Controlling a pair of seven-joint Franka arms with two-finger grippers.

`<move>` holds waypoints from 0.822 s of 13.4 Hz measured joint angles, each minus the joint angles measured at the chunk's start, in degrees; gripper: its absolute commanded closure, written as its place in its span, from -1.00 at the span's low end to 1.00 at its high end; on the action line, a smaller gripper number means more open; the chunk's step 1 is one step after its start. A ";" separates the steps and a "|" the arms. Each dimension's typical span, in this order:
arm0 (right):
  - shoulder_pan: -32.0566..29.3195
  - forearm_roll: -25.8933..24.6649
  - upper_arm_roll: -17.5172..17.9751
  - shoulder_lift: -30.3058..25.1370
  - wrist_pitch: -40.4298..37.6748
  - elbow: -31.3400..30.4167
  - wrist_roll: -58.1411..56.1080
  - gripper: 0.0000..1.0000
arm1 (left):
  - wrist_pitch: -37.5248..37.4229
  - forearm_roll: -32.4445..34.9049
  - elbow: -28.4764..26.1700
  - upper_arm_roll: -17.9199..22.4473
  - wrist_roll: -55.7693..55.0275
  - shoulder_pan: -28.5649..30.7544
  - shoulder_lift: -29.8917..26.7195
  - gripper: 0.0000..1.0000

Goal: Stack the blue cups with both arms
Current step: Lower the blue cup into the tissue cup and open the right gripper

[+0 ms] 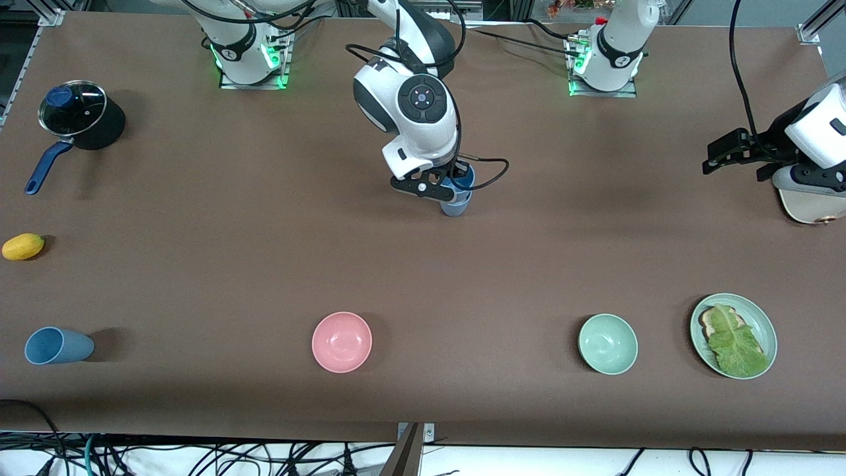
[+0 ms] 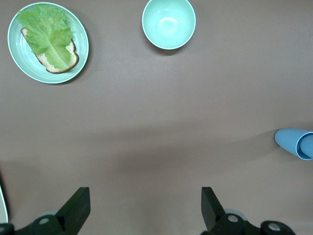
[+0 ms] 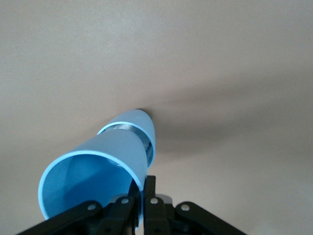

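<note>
- Near the middle of the bench (image 1: pixel 423 277), the right gripper (image 1: pixel 444 190) pinches the rim of a brighter blue cup (image 1: pixel 462 178), its jaws pressed together on the cup wall.
- That cup sits partly inside a greyer blue cup (image 1: pixel 455 206), which stands on the bench under it; the right wrist view shows the brighter blue cup (image 3: pixel 98 176) tilted and nested in the greyer blue cup (image 3: pixel 142 129) below.
- The right arm (image 1: pixel 413 99) reaches out from its base at the robots' edge of the bench to this spot.
- The left gripper (image 1: pixel 720 155) hangs over the left arm's end of the bench, its jaws spread wide and holding nothing; the left arm (image 1: pixel 816 132) waits there.
- A third blue cup (image 1: pixel 56 346) stands upright at the right arm's end of the bench, close to the front camera's edge.
- A pink bowl (image 1: pixel 342 342) and a mint-green bowl (image 1: pixel 608 344) stand upright, well apart, along the edge nearer the front camera.
- Beside the mint-green bowl, toward the left arm's end, a green plate (image 1: pixel 767 324) carries a slice of bread (image 1: pixel 710 320) with a lettuce leaf (image 1: pixel 735 344) on top.
- A yellow mango (image 1: pixel 23 246) lies at the right arm's end, and farther from the front camera than it stands a black pot (image 1: pixel 99 129) with a glass lid (image 1: pixel 73 108) and a blue handle (image 1: pixel 46 167).
</note>
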 measured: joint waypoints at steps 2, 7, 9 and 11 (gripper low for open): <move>0.00 0.00 -0.04 0.01 0.00 0.00 0.00 1.00 | 0.00 0.00 0.02 0.00 0.00 0.00 0.02 -1.00; 0.00 0.00 -0.07 0.21 0.01 -0.02 0.09 -0.99 | 0.00 0.00 0.03 0.00 0.00 0.00 0.08 -1.00; 0.00 0.00 -0.09 0.23 0.02 -0.02 0.11 -1.00 | 0.00 0.00 0.05 0.00 0.00 0.00 0.09 -1.00; 0.00 0.00 -0.09 0.24 0.03 -0.02 0.11 -1.00 | 0.00 0.00 0.05 0.00 0.00 0.00 0.10 -1.00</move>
